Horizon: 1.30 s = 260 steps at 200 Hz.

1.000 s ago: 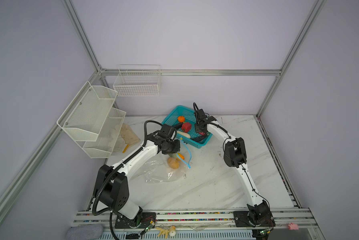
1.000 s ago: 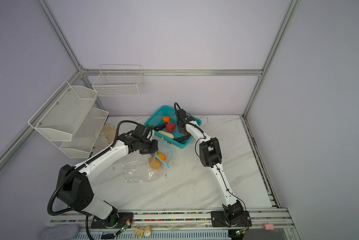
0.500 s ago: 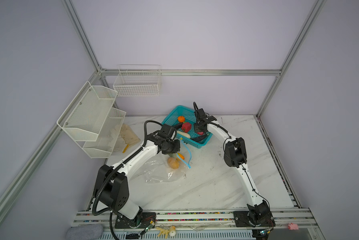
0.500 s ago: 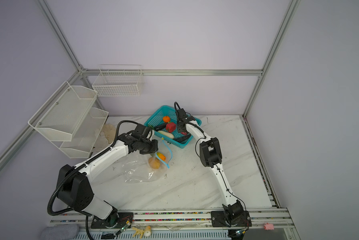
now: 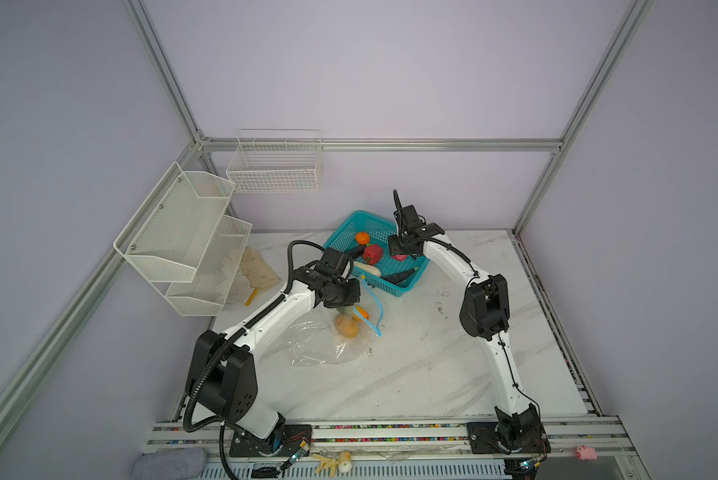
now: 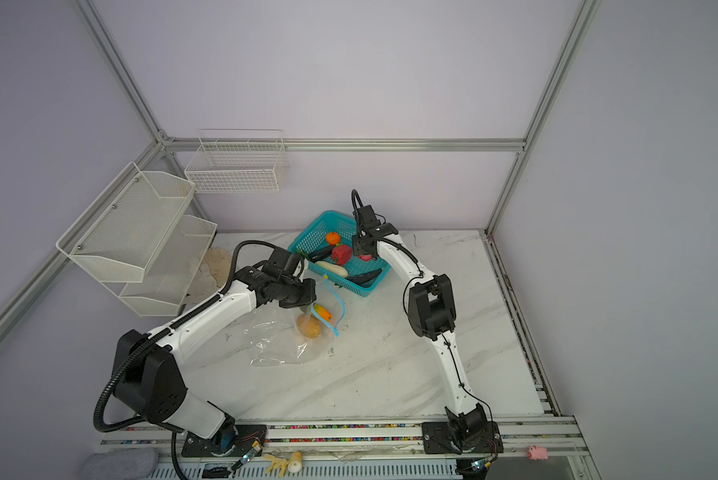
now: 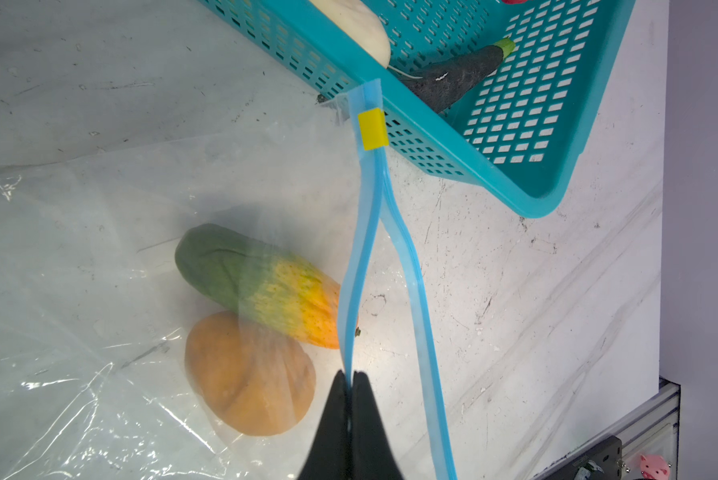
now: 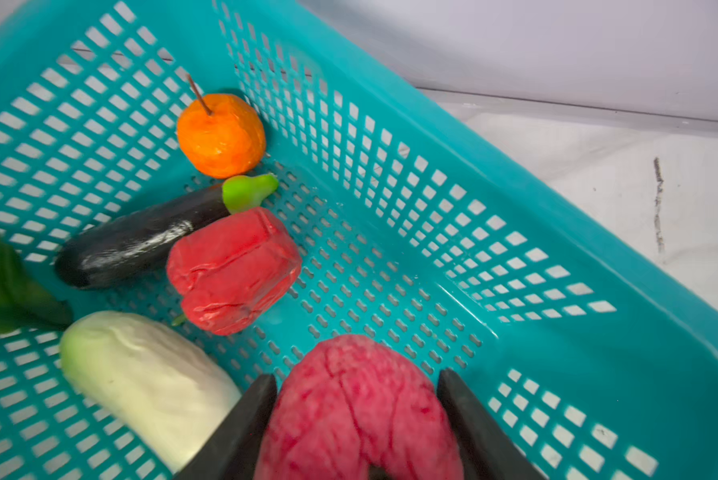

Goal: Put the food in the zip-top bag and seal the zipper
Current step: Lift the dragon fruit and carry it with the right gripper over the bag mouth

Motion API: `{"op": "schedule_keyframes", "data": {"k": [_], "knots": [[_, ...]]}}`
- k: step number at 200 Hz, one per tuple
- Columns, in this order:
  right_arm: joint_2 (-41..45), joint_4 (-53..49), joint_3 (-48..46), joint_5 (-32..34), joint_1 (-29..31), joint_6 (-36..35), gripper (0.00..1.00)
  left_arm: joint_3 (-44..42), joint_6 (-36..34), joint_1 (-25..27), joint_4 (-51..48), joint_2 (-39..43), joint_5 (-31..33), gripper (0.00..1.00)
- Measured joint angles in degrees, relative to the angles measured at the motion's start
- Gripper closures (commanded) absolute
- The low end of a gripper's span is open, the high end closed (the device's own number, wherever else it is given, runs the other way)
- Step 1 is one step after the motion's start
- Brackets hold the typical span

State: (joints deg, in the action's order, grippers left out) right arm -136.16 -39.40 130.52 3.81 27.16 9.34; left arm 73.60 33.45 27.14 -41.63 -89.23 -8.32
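Observation:
The clear zip-top bag lies on the table with a green-yellow fruit and a tan-orange one inside. My left gripper is shut on one side of the light-blue zipper, lifting the mouth apart; the yellow slider sits at the far end. In the teal basket my right gripper is shut on a pink fruit. Beside it lie an orange, an eggplant, a red pepper and a white radish.
A second eggplant lies in the basket's near corner. White mesh shelves and a wire basket hang at the back left, with pale gloves below. A pink toy pig sits on the front rail.
My right gripper's jaws have closed in on the pink fruit inside the basket. The left arm has held still with the zipper strip.

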Motion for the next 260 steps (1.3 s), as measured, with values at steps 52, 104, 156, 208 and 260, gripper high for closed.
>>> {"op": "schedule_keyframes", "data": {"k": [52,104,156,208,260], "knots": [[12.09,4.76,-14.23,-7.48,-0.02,2.08,0.49,0.0,0.02,0.0,0.02,0.0,-0.02,1.0],[26.88,10.29,-32.83,-15.32,0.0,4.57,0.49,0.0,0.02,0.0,0.07,0.0,-0.09,1.0],[37.77,17.03,-47.58,-21.55,2.75,7.58,0.49,0.0,0.02,0.0,0.15,0.07,-0.31,1.0],[38.01,20.79,-52.02,-24.52,9.53,9.57,0.49,0.0,0.02,0.0,0.24,1.09,-0.5,1.0],[36.81,22.69,-53.29,-26.25,12.11,10.12,0.48,0.0,0.02,0.0,0.22,1.68,-0.5,1.0]]}}
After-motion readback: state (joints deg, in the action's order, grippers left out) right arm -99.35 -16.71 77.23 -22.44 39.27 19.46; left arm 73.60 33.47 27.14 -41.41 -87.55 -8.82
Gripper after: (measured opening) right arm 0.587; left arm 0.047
